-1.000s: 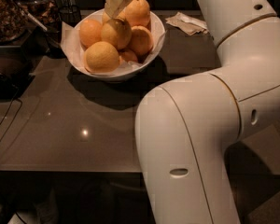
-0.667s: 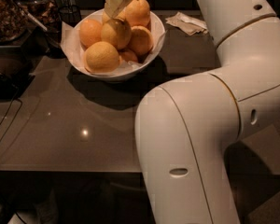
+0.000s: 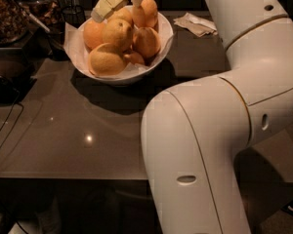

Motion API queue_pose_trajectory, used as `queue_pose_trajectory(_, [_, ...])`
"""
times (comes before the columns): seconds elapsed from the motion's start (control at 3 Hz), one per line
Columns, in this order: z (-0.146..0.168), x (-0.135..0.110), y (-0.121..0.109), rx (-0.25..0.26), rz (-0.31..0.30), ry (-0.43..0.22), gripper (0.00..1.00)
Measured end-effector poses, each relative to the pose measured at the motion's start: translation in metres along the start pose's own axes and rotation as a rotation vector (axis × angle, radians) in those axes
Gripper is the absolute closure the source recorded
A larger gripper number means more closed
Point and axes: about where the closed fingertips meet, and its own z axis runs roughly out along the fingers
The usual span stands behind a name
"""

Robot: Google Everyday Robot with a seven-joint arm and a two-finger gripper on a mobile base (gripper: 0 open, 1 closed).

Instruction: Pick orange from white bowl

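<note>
The gripper (image 3: pixel 112 4) hangs at the back rim of the white bowl (image 3: pixel 167 37), right over the heap of fruit, its pale tip slanting down towards the left. The claw is spread wide, and it has hold of nothing. Just beneath it sits the orange (image 3: pixel 118 32) it seems to be after, the yellowish one perched highest on the pile. That looks like the sensible choice, since nothing rests on top of it and it can come straight up.

Its neighbours crowd close: another yellowish fruit (image 3: pixel 106 60) low at the front and a deeper-orange fruit (image 3: pixel 145 11) at the back, touching or nearly so. The crinkled paper liner (image 3: pixel 74 39) laps over the rim, cushioning the load. The big white arm (image 3: pixel 224 106) arches in from the right over the dark table (image 3: pixel 88 130), which leaves the bowl reachable from above. A crumpled napkin (image 3: pixel 198 23) lies well clear.
</note>
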Motion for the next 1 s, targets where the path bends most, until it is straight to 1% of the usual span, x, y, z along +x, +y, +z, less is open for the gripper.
queue_pose_trajectory(0.33, [0.0001,-0.0001,0.0,0.0,0.0,0.0,0.0])
queue_pose_trajectory(1.0, [0.0024,-0.0054,-0.0023,0.006,0.028,-0.01,0.0])
